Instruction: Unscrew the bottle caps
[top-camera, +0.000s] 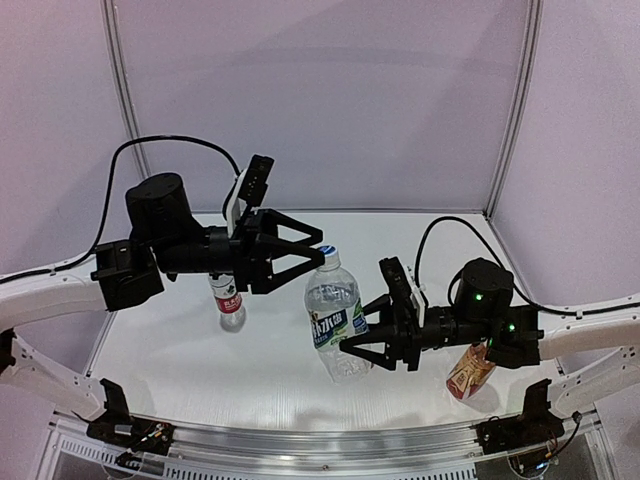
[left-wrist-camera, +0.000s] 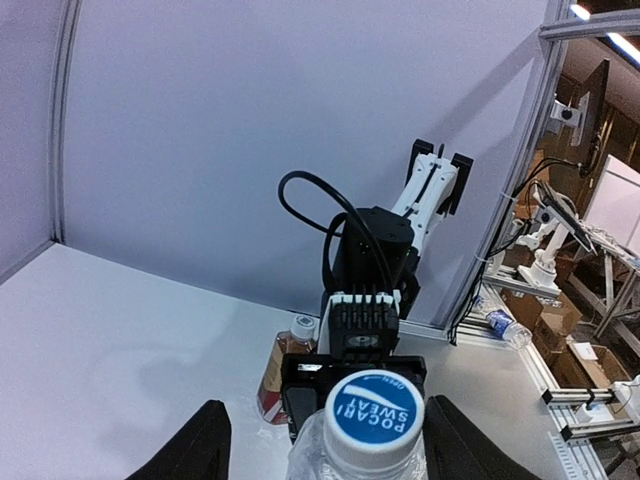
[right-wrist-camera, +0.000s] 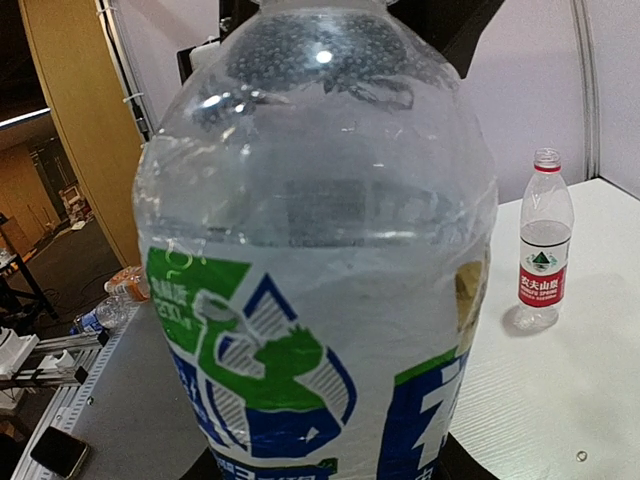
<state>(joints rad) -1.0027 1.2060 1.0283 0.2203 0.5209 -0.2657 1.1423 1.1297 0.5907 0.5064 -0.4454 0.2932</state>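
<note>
Pocari cap (left-wrist-camera: 375, 410), blue with a white rim, reads "POCARI SWEAT" in white and sits screwed on the green-labelled bottle (top-camera: 335, 318) at mid-surface. Left hand (top-camera: 322, 250) is spread, its 2 fingers (left-wrist-camera: 200, 450) flanking the cap with a gap showing. Right hand (top-camera: 362, 328) pinches that bottle's lower body. The label there is green, blue and white with large Chinese characters, cut off in the right wrist view. Red-labelled bottle (right-wrist-camera: 545, 240) stands apart toward the left. Its red label carries white Chinese characters and a green mountain mark, its neck has a red ring, and its mouth looks open. Amber bottle (left-wrist-camera: 280, 375) with a white cap (left-wrist-camera: 302, 325) stands under the right arm, its red-gold label unreadable. Surface (top-camera: 200, 360) is white and matte, walled by pale panels (top-camera: 320, 100) between metal posts (top-camera: 512, 110). Beyond them a workshop shows boxes and other robot arms.
</note>
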